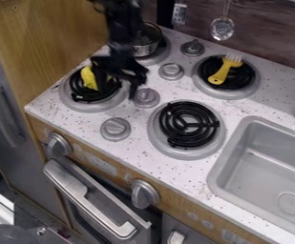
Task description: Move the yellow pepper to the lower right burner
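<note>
The black gripper [118, 89] hangs over the right side of the lower left burner, with its two fingers spread apart. One finger is beside the yellow pepper [88, 78], partly in front of it, and the other is above the stovetop near a knob. The pepper lies on the black coil of the lower left burner, and its right side is partly hidden by the gripper. To the right, the lower right burner [189, 125] shows its bare black coil.
A metal pot [149, 42] stands on the upper left burner behind the arm. On the upper right burner lies a yellow-handled brush [222, 72]. Grey knobs [116, 128] rise between the burners. The sink [254, 157] is at the right, and a wall stands behind the stove.
</note>
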